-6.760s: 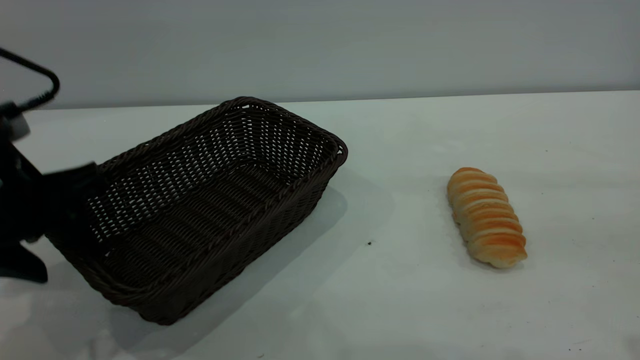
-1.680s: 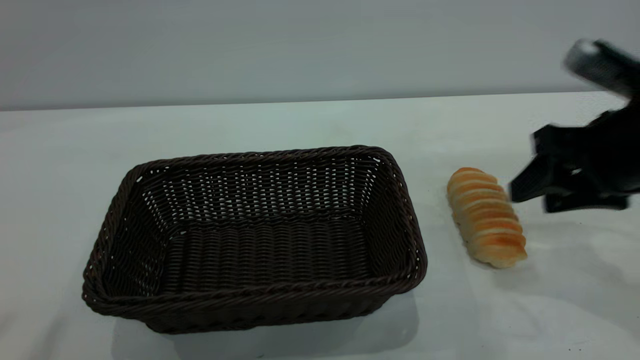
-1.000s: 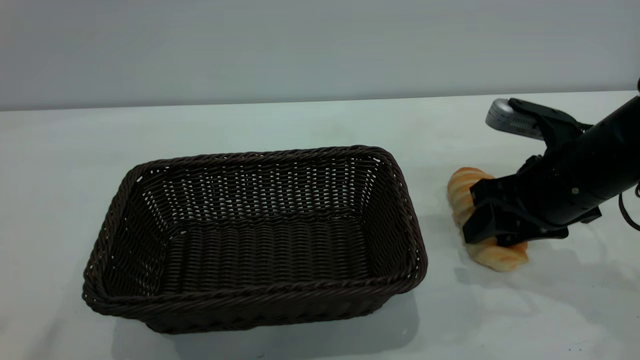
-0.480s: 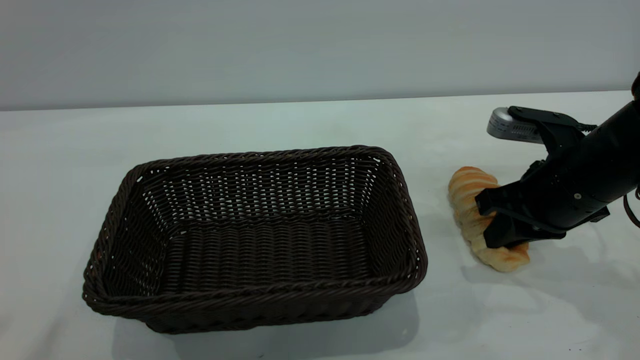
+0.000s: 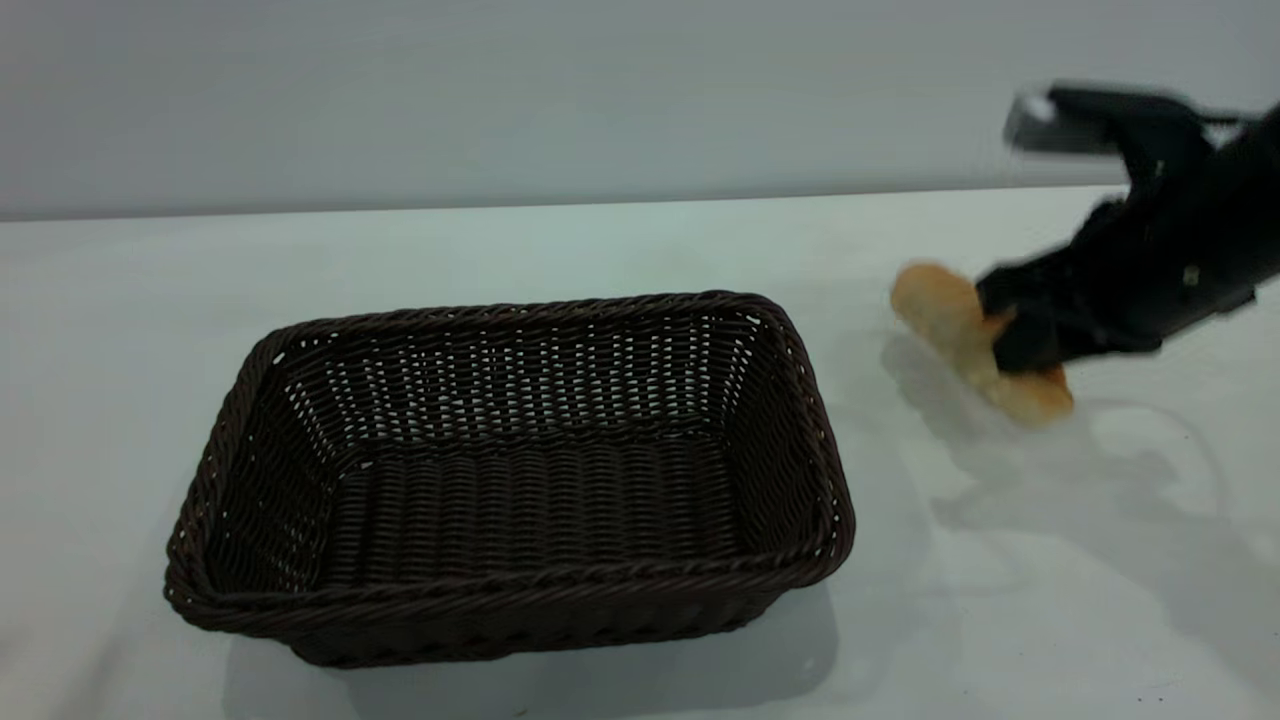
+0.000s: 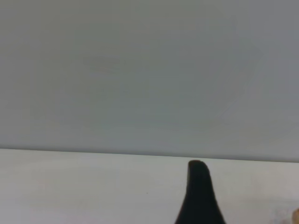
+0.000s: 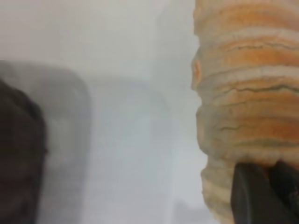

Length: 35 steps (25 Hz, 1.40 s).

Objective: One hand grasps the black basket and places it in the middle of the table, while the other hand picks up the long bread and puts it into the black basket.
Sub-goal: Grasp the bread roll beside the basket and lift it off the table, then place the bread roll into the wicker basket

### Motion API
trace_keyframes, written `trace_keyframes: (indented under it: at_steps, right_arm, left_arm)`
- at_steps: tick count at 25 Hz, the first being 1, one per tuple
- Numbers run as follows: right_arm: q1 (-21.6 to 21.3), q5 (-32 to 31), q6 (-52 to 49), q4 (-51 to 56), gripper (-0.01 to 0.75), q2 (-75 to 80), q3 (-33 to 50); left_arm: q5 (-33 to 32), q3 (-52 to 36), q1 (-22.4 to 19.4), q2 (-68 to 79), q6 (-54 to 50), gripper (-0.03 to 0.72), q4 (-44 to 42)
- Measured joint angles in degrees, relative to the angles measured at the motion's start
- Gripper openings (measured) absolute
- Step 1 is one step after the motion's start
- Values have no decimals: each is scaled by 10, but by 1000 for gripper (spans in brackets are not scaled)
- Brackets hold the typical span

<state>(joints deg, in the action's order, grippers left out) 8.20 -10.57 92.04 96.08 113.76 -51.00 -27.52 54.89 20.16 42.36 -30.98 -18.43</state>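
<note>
The long bread (image 7: 243, 93) fills one side above the table (image 7: 131, 140), a dark tool finger (image 7: 252, 196) apparently pressing it.

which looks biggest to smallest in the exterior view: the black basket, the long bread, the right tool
1. black basket, by far the largest.
2. right tool.
3. long bread; the tool hides part of the bread.

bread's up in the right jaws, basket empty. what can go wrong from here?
1. The right gripper holds the long bread off the table near its middle, both ends sticking out and the loaf tilted; a fast swing could slip or rotate it.
2. The black basket has a raised near wall; a low carry could clip the rim with the bread's hanging end and shove the basket.
3. The soft bread may deform under a hard squeeze.
</note>
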Motion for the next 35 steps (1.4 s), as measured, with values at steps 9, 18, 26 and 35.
trace_keyframes:
  at_steps: [9, 18, 26, 35]
  right_arm:
    - [0, -102, -26, -42, 21, -105, 1]
    - [134, -176, -47, -67, 19, -197, 1]
    - [270, -109, -50, -67, 19, -135, 1]
    - [273, -92, 31, -8, 225, -88, 1]
  left_arm:
    - [0, 0, 0, 0, 1, 594, 1]
    - [27, 0, 0, 0, 1, 594, 2]
    - [33, 0, 0, 0, 1, 594, 2]
    - [33, 0, 0, 0, 11, 594, 1]
